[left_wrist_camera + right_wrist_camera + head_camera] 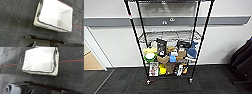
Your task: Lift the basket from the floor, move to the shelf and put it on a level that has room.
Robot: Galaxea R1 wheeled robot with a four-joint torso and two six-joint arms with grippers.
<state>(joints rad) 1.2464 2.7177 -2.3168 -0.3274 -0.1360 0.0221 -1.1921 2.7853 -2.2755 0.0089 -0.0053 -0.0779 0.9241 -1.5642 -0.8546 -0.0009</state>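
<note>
The basket (50,26) stands on the dark grey carpet floor (16,18), with beige woven sides and a white cloth lining. It is empty. The dark body of my left gripper (37,43) hangs above the carpet, apart from the basket's long side. The same basket (40,60) appears in the right wrist view, with my right gripper (31,89) likewise off its long side and not touching it. Straight ahead, the black wire shelf (169,50) stands against the wall. Its second level (170,36) from the top is bare mesh.
The shelf's lower tiers are packed with boxes, a blue plush and other goods (169,58). A doorway with tan wooden flooring (90,61) opens at the left. A black chair (242,62) stands at the right. A red line (71,60) crosses the carpet by the basket.
</note>
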